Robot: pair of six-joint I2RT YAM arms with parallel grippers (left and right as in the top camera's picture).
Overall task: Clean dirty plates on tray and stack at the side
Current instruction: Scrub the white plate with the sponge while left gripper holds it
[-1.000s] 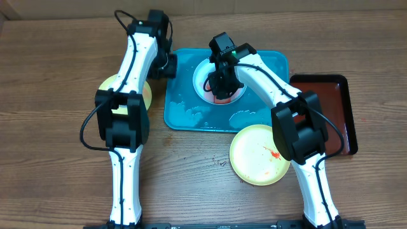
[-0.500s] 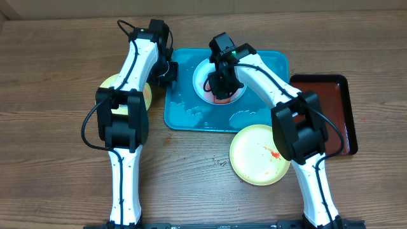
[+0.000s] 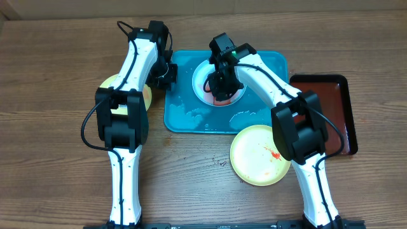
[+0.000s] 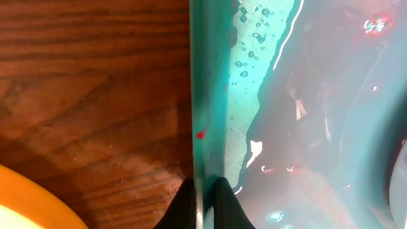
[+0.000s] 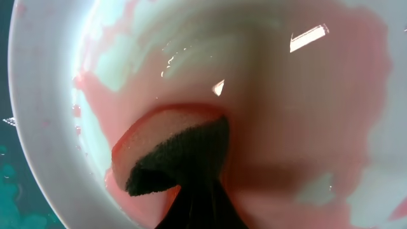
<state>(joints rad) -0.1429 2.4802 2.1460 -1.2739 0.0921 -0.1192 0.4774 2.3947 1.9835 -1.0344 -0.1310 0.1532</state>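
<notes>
The turquoise tray [image 3: 267, 63] lies mid-table, wet with water and foam. On it rests a pale blue-white plate [image 3: 201, 76], its inside washed with pink sauce water [image 5: 305, 114]. My right gripper [image 3: 220, 86] is down in that plate, shut on a sponge [image 5: 168, 149] whose dark side faces up. My left gripper [image 4: 203, 205] is shut on the tray's left rim [image 4: 202, 95], one finger outside and one inside. A yellow-green plate [image 3: 255, 156] with red smears sits on the table in front of the tray. Another yellow-green plate [image 3: 110, 85] lies left, partly under my left arm.
A dark red, black-rimmed tray [image 3: 331, 108] stands to the right of the turquoise one. The left plate's edge [image 4: 32, 207] shows close to my left gripper. Bare wood table [image 3: 51, 159] surrounds everything.
My left gripper has closed on the tray's left rim. The right gripper with the sponge has stayed in the plate, barely shifting.
</notes>
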